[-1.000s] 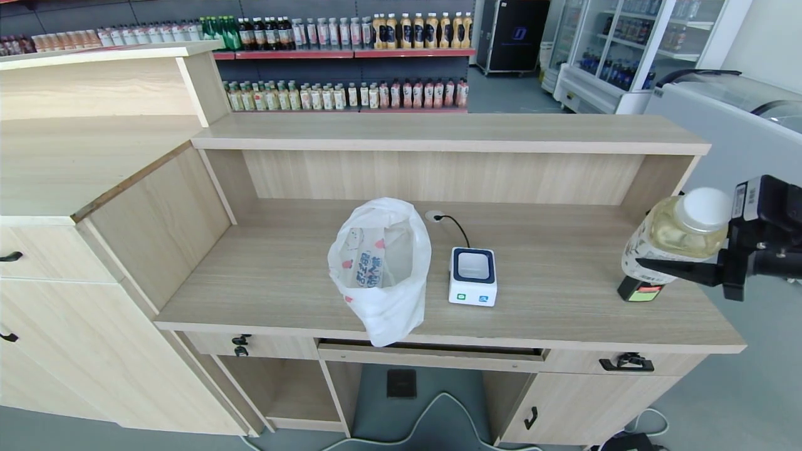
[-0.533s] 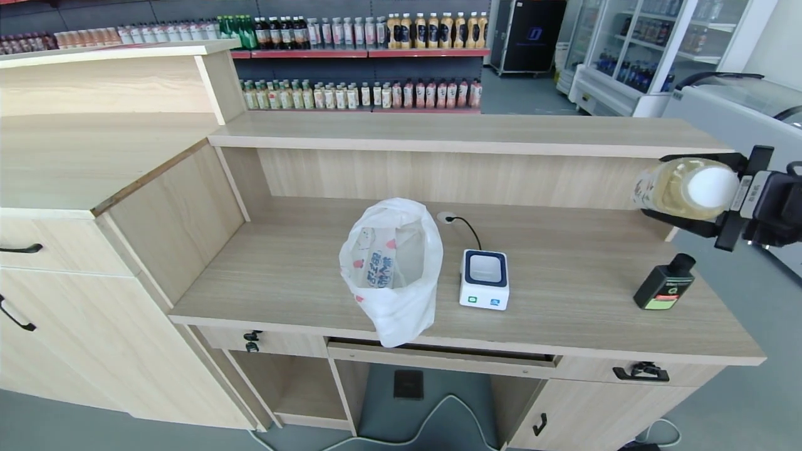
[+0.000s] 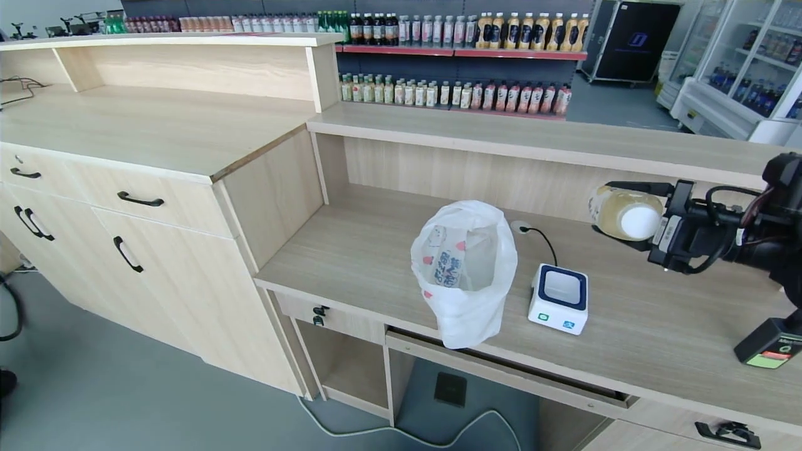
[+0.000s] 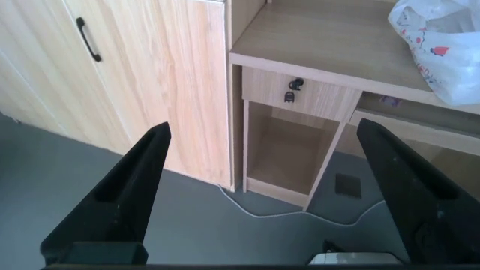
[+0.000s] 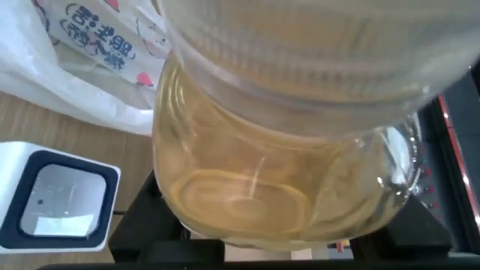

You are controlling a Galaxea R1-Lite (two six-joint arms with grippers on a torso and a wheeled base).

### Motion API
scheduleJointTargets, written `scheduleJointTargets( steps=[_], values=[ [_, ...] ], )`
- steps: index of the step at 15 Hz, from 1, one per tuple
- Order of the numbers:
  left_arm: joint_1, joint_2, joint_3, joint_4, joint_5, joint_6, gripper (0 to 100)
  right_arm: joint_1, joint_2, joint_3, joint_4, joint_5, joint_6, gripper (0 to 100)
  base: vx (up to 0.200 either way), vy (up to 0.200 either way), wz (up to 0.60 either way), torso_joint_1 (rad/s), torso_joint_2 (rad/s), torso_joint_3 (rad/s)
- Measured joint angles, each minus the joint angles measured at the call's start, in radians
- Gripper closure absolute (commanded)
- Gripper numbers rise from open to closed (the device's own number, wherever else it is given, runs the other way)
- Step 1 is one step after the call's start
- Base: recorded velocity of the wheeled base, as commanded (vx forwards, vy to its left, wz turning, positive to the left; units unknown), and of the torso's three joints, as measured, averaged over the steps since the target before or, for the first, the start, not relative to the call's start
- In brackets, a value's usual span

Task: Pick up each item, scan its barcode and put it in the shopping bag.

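Yellow drink bottle (image 3: 623, 213) clamped sideways in your right tool (image 3: 617, 210), short of the scanner (image 3: 559, 299); scan and bagging likely pending. Dark bottle (image 3: 767, 343) sits on desk (image 3: 658, 326). Left tool (image 4: 262, 131) spread, empty.

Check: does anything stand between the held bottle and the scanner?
Nothing visible does. The bottle, in the right hand, hangs above bare counter behind the scanner; the bag stands left of the scanner, off that path.

light: bright, even; shadows: soft, faint; glare: glints on bottle (image 5: 300, 150); edges: head view bowed
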Motion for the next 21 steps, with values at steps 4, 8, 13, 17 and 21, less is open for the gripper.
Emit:
scheduleJointTargets(
  steps=[4,8,13,17,21],
  values=[
    [0.0,0.0,0.0,0.0,0.0,0.0,0,-0.021,0.089,0.065,-0.06,0.004,-0.002,100,0.0,0.0,0.0,0.0,0.0,0.0],
    [0.0,0.0,0.0,0.0,0.0,0.0,0,-0.028,0.138,0.091,-0.09,0.001,-0.002,100,0.0,0.0,0.0,0.0,0.0,0.0],
    [0.0,0.0,0.0,0.0,0.0,0.0,0,-0.033,0.176,0.108,-0.091,0.002,-0.011,100,0.0,0.0,0.0,0.0,0.0,0.0],
    [0.0,0.0,0.0,0.0,0.0,0.0,0,-0.034,0.2,0.104,-0.092,0.003,-0.015,100,0.0,0.0,0.0,0.0,0.0,0.0],
    [0.0,0.0,0.0,0.0,0.0,0.0,0,-0.02,0.233,0.084,-0.094,0.002,-0.014,100,0.0,0.0,0.0,0.0,0.0,0.0]
  ],
)
